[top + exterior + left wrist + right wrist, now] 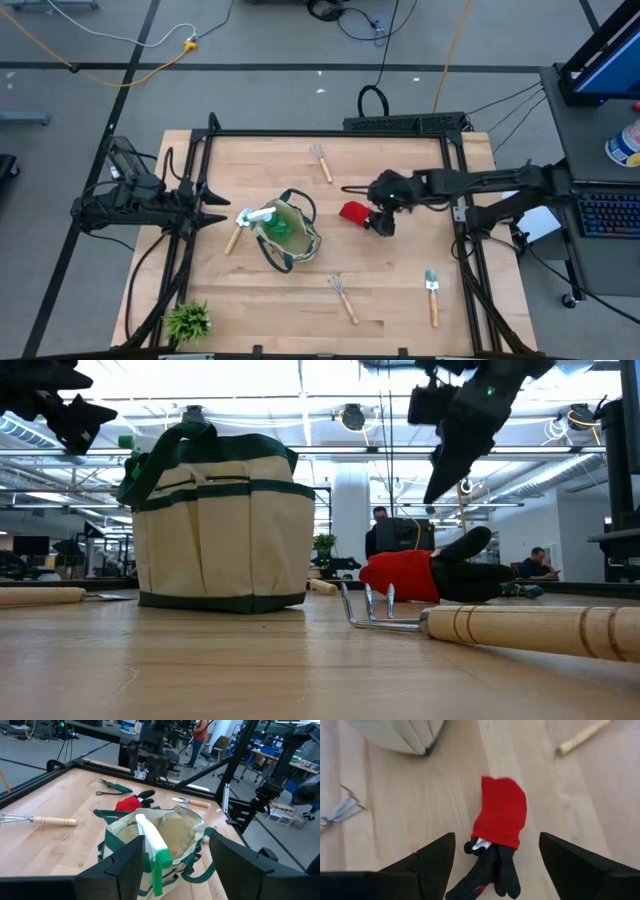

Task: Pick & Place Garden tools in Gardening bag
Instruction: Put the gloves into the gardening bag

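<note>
The beige gardening bag (290,235) stands at the table's middle with a green spray bottle (152,845) sticking out of it. Red-and-black gloves (499,820) lie flat on the table to the bag's right. My right gripper (496,842) hangs open above them, slanting down, one finger on either side and clear of them (450,455). My left gripper (175,865) waits open just left of the bag (215,215), touching nothing. On the table lie two rakes (322,162) (343,298), a trowel (432,295) and dark shears (115,787).
A wooden handle (233,238) lies against the bag's left side. A small spiky green plant (188,320) stands at the near left corner. A black frame (330,133) runs round the table. People show in the room beyond.
</note>
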Motion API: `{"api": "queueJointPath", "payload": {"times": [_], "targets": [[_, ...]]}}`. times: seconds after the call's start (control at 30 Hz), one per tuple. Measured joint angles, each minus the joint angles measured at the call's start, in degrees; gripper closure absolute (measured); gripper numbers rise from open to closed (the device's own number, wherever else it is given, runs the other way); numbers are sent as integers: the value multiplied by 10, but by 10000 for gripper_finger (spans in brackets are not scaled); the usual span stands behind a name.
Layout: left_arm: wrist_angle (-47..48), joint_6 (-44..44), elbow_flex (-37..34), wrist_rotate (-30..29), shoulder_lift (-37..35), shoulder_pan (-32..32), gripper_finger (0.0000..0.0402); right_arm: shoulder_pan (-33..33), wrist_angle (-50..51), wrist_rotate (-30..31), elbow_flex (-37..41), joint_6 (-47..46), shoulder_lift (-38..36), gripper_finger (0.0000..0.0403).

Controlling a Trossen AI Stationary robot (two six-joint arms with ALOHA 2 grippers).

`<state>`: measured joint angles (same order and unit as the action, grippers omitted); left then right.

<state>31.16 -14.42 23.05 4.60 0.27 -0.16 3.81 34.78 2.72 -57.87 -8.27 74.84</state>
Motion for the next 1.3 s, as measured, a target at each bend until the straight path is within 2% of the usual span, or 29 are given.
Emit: {"api": "queueJointPath", "payload": {"times": [0.33, 0.6, 0.93, 1.13, 1.3], "targets": [[0, 3, 0, 0, 0, 0, 174, 0, -6, 0, 0, 0, 58, 114], [-2, 3, 0, 3, 0, 0, 174, 1, -50, 0, 0, 20, 110, 114], [-4, 4, 0, 15, 0, 0, 174, 28, -60, 0, 0, 21, 171, 114], [-5, 4, 0, 16, 0, 0, 174, 32, -65, -44, 0, 19, 215, 117], [-9, 5, 0, 16, 0, 0, 174, 33, -59, -43, 1, 2, 242, 134]]}}
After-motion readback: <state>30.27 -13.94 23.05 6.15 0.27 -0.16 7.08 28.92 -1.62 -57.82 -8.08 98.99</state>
